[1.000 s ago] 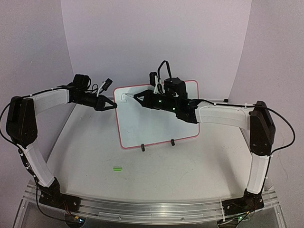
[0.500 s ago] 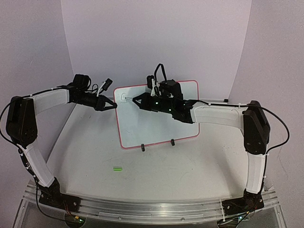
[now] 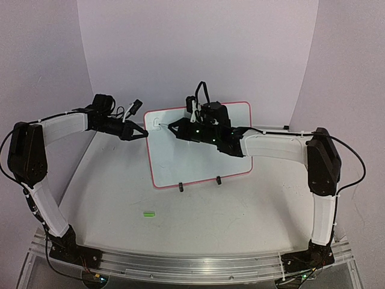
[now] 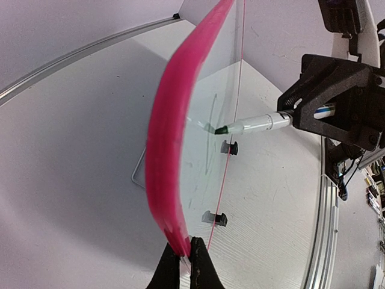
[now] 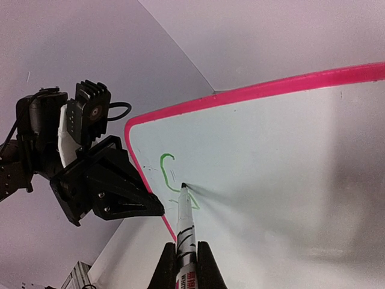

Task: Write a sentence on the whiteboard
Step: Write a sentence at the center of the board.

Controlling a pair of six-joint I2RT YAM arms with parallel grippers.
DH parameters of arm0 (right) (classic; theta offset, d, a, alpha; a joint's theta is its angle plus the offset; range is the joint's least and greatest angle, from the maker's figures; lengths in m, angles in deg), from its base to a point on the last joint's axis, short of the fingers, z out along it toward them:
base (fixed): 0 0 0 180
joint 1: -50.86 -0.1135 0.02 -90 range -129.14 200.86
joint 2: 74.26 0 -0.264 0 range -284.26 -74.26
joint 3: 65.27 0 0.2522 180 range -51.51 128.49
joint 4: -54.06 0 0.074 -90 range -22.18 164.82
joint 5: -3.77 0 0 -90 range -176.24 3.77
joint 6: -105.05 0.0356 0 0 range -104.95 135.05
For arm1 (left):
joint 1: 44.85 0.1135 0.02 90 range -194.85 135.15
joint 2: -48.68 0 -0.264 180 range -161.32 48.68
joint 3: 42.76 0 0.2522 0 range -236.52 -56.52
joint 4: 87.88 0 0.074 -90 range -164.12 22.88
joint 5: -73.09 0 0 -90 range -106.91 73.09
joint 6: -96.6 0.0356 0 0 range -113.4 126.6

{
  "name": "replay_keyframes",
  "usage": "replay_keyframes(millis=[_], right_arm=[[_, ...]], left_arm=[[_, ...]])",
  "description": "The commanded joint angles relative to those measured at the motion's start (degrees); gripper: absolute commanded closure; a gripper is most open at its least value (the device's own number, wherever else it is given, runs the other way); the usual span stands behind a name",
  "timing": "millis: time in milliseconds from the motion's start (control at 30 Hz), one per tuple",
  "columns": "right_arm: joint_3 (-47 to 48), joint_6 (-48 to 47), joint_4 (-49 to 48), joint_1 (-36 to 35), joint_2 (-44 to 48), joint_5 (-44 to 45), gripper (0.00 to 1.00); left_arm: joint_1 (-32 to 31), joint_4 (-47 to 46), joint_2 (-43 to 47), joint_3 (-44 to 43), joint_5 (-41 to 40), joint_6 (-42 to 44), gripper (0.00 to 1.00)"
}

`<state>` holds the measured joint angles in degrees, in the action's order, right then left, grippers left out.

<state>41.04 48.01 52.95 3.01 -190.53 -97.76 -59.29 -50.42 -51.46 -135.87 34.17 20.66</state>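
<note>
**Right arm slides a little left at the whiteboard point(image 3: 198, 162)**

Since one second ago the right arm has drawn slightly to the left, its elbow closer to the board, and the marker point(image 3: 161, 125) tip sits a little lower on it. Left arm and board have stayed in place.

The whiteboard stands near the back of the tabletop point(image 3: 240, 223) on its two black clip feet point(image 3: 180, 187). The left gripper point(image 3: 143, 135) is at its left edge, with its fingers pressed together on the pink frame. The right gripper point(image 3: 171, 127) is in front of the white face, pinching the marker, and the marker's tip touches the board just below a short green stroke point(image 5: 165, 168).

The long axis of the board runs from left to right, rising a little toward the right. Its writing face looks toward the arm bases. A small green piece point(image 3: 148, 213) lies on the tabletop, well apart from the board.
</note>
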Motion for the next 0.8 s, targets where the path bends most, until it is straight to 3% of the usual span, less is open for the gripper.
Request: replay_keyframes(millis=[0,767], right_arm=[[-0.95,-0.56,0.19,0.51,2.29,4.77,1.00],[-4.68,-1.16,0.16,0.66,6.03,6.12,1.00]], left_arm=[[-0.81,2.40,0.12,0.43,-4.67,3.54,1.00],[-0.80,2.43,0.34,0.42,-4.61,3.54,1.00]])
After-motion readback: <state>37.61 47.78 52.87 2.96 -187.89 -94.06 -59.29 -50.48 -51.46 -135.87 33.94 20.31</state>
